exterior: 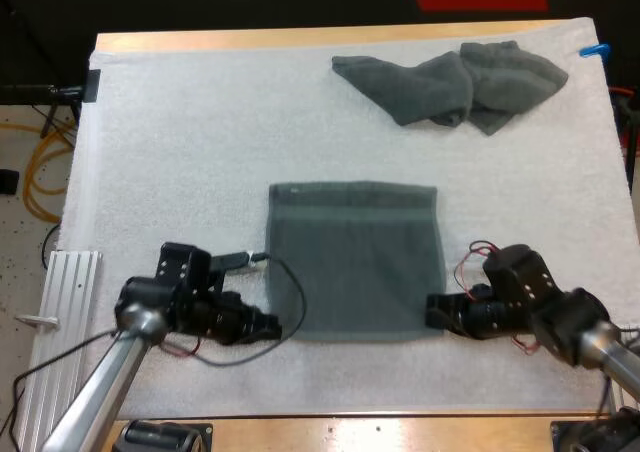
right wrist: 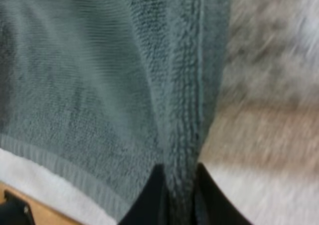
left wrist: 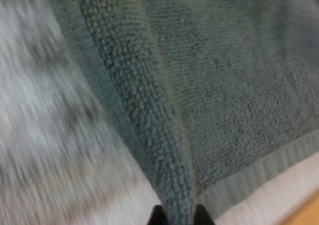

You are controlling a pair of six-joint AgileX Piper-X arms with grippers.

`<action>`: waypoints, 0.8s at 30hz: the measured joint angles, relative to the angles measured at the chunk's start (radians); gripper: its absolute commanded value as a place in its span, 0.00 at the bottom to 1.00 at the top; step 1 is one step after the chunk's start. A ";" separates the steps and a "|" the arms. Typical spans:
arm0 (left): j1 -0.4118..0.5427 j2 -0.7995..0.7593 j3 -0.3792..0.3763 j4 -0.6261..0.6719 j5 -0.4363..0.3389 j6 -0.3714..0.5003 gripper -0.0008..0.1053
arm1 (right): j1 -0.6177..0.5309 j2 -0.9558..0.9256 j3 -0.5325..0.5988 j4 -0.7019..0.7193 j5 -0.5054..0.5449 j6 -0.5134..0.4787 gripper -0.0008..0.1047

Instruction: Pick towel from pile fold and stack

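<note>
While both arms sit low at the near side of the bench (exterior: 330, 427), notes run left to right.

- At the near-left corner of the flat towel (exterior: 355, 262) is the left gripper (exterior: 270, 327). The left wrist view shows its fingers (left wrist: 158, 216) clamped on a raised ridge of the side hem, with cloth pinched between them.
- Mid-bench, the flat towel lies spread square on the white mat (exterior: 170, 142). Its far hem is straight and its near hem runs between the two grippers.
- At the near-right corner is the right gripper (exterior: 433, 312). The right wrist view shows it clamped likewise on the side hem, a fold of terry squeezed between the black tips.
- Far right of the mat lies the crumpled pile (exterior: 450, 87), well apart from the flat towel.

Judgement: the step in hand looks like the first fold, near edge carried over to far edge.

- Lift both corners together, only high enough to clear the cloth beneath.
- Travel forward at a matched pace so the near hem is taut and parallel.
- Set the corners down on the far corners and release only once the hems line up.
- Uneven pace would skew the fold, and a thin pinch may slip.
</note>
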 measured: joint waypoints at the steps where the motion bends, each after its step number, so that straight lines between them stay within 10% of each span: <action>1: 0.000 -0.051 0.000 0.053 0.002 0.004 0.01 | 0.011 -0.047 0.000 0.032 0.000 0.002 0.01; 8: 0.000 -0.279 0.000 0.149 0.004 -0.030 0.01 | 0.063 -0.263 0.000 0.157 0.046 0.100 0.01; 24: 0.000 0.164 0.000 -0.619 0.002 -0.318 0.01 | -0.098 0.153 0.000 -0.377 0.135 0.273 0.01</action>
